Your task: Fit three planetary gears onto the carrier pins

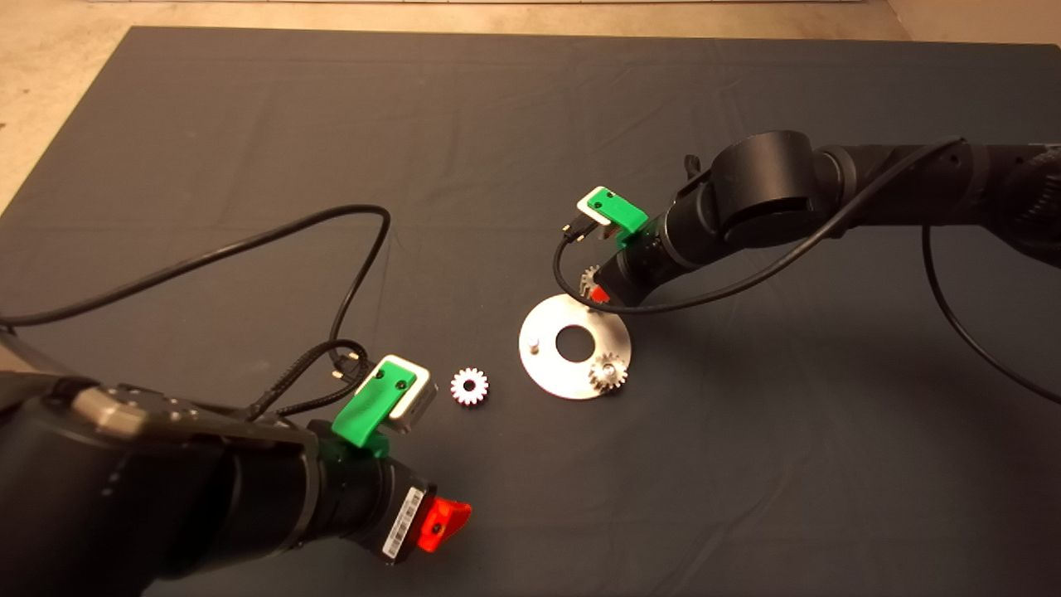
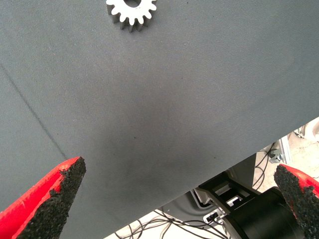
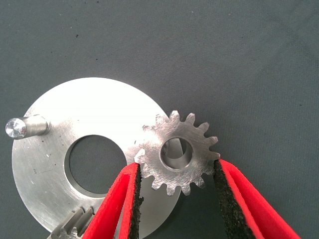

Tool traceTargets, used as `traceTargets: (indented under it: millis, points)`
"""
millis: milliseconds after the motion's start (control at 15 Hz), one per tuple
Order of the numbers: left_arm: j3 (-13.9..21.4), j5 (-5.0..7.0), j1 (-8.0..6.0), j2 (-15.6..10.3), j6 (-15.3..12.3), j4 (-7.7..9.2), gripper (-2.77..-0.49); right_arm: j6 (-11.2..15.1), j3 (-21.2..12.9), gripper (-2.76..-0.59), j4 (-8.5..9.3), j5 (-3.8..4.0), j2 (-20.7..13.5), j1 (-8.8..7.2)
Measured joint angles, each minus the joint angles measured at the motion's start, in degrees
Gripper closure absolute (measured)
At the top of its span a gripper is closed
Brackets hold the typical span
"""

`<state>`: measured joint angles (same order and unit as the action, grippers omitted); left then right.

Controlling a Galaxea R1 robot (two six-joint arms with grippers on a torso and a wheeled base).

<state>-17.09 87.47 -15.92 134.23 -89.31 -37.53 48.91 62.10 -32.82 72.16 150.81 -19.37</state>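
The carrier disc (image 1: 547, 361) (image 3: 55, 169) lies at mid-mat. My right gripper (image 1: 595, 290) (image 3: 175, 164) is shut on a planetary gear (image 1: 589, 279) (image 3: 185, 172) over the disc's far right edge. A carrier pin shows through that gear's hole. A second gear (image 1: 608, 373) (image 3: 75, 222) sits on the near right pin. The third pin (image 1: 535, 342) (image 3: 25, 126) stands bare. A bright gear (image 1: 469, 386) (image 2: 131, 11) lies flat on the mat left of the disc. My left gripper (image 1: 443, 518) (image 2: 179, 168) hovers open near the front edge, short of that gear.
Black cables (image 1: 348, 274) loop over the mat left of the disc, and one (image 1: 746, 282) hangs from the right arm. Past the mat's front edge, the left wrist view shows the robot's base and floor cables (image 2: 249, 209).
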Motion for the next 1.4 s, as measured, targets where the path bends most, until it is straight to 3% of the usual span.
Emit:
traceTargets:
  millis: [800, 1400]
  points:
    - [0.00, 0.01, 0.00, 0.00, -0.02, 0.00, -2.75, 0.69, -3.04, -0.95, 0.02, 0.22, -0.04, 0.00]
    - [0.00, -0.02, 0.00, 0.00, -0.02, 0.02, -2.75, 0.69, -3.00, -0.95, 0.00, 0.24, -0.50, 0.00]
